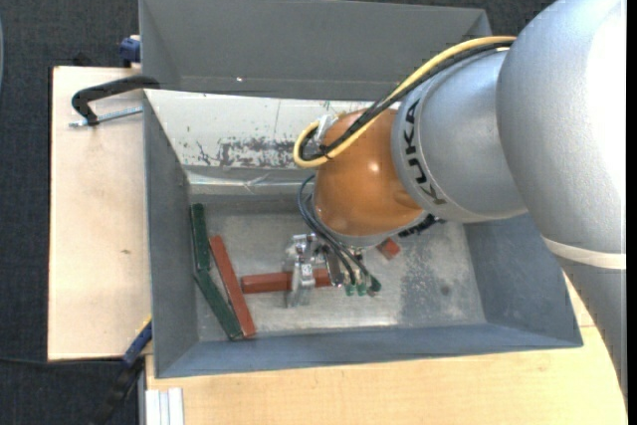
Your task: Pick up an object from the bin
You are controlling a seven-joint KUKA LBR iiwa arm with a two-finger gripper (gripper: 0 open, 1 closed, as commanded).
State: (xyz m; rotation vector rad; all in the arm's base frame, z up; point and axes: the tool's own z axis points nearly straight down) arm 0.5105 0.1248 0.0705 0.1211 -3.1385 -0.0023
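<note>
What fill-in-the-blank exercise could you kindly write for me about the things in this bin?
1. The long stick lying along the left wall of the bin is dark ____.
2. The long flat strip beside it is ____ in colour.
3. The end effector is down at the ____ end, as the camera sees it, of the short reddish bar on the floor.
Missing words: green; red; right.

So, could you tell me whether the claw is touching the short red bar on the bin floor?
Cannot tell. In the camera view the claw overlaps the right end of the short red bar, but from above, contact or a gap isn't plain.
</note>
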